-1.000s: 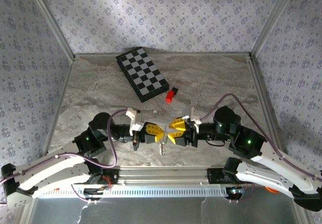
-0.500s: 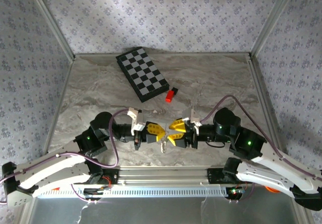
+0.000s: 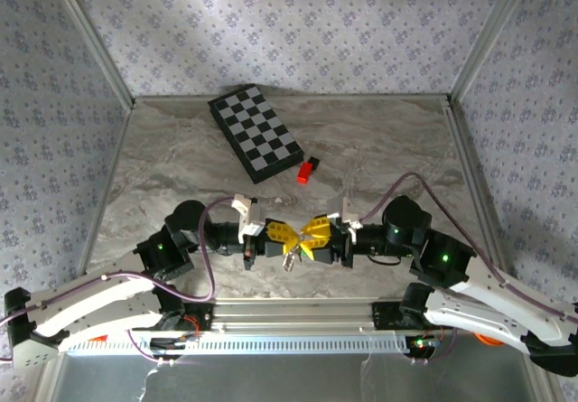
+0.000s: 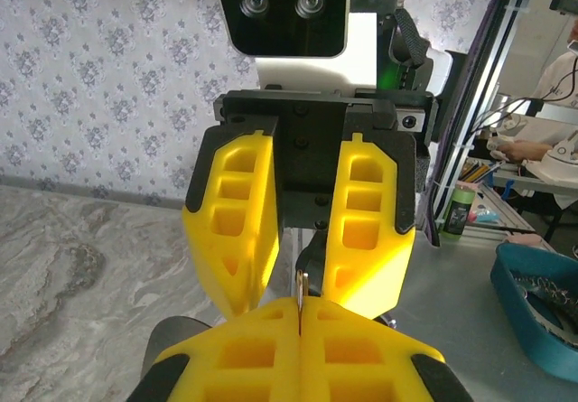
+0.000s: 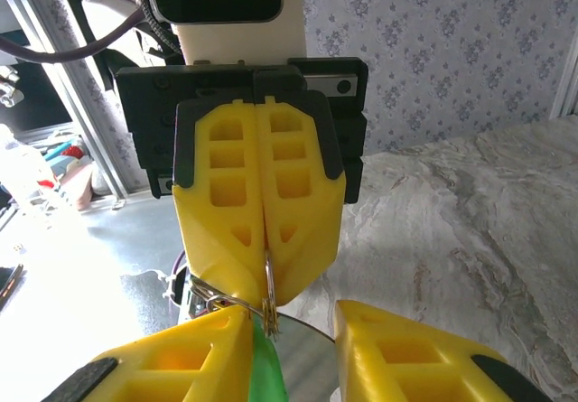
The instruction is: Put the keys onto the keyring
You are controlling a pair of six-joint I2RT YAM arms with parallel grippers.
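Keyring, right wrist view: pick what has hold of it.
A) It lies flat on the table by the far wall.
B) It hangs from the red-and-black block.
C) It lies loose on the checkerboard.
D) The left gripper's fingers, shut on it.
D: the left gripper has its fingers pressed together, and the keyring is pinched at their tips and hangs below them.

- The keyring (image 5: 268, 304) runs up between the pressed-together fingers of the left gripper (image 5: 264, 277), its top hidden.
- The key (image 5: 267, 370) has its green head cut off by the bottom edge of the right wrist view; its blade cannot be made out.
- From above, keyring and key are too small to tell apart.
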